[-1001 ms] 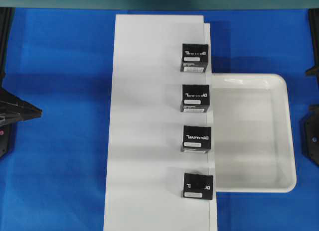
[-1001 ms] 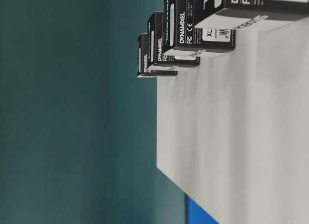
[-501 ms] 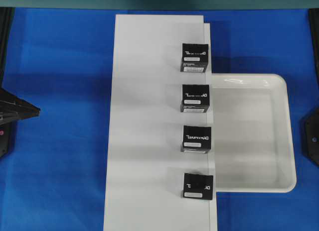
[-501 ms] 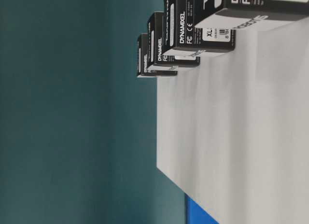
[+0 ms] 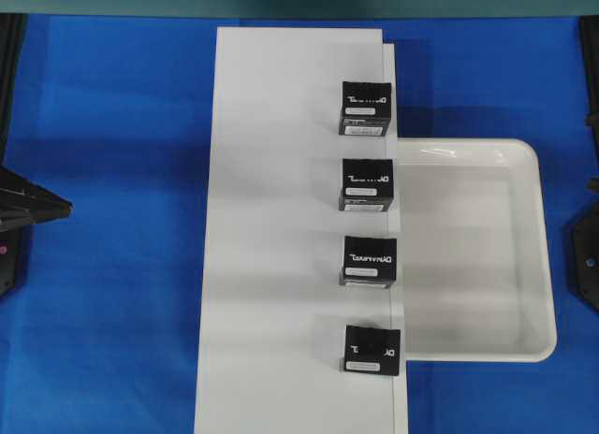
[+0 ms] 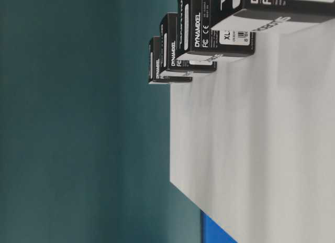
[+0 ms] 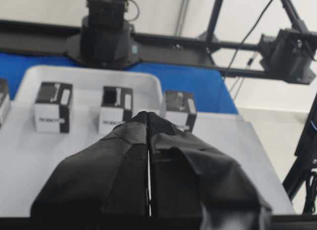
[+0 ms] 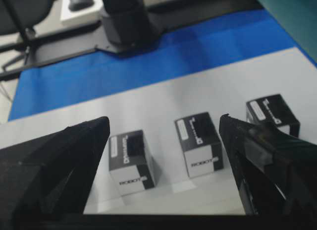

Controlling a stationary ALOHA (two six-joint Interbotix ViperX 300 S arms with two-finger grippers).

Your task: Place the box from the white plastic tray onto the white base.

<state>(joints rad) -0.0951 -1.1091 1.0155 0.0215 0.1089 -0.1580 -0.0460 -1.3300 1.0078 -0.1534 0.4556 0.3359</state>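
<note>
The right gripper (image 8: 163,136) is held wide and empty at 3 o'clock, the left gripper (image 7: 148,122) is pressed closed at 9 o'clock, and the box (image 5: 372,350) is seated on the white base (image 5: 281,219), beside the white plastic tray (image 5: 547,266).

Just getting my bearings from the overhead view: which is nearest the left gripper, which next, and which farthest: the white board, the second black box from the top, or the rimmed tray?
1. The white base, just right of the left gripper.
2. The second black box, near the base's right edge.
3. The white plastic tray, far right.
</note>
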